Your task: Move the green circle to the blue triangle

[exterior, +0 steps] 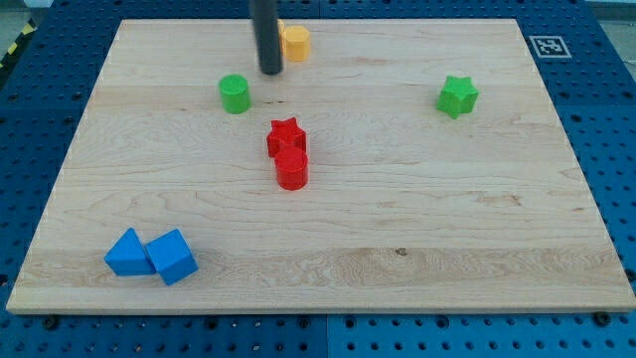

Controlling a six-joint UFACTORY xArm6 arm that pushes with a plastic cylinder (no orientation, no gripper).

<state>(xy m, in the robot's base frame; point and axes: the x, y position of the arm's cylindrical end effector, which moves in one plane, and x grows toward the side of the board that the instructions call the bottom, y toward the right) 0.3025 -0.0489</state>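
The green circle (235, 93) sits on the wooden board (447, 219) in its upper left part. My tip (270, 72) stands just to its upper right, a small gap apart. The blue triangle (127, 253) lies near the view's bottom left corner, touching a second blue block (173, 257) on its right. The green circle is far above the blue pair.
A red star (285, 135) and a red cylinder (292, 169) touch near the board's middle. A green star (457, 96) is at the upper right. A yellow block (294, 43) sits at the top, partly hidden behind the rod.
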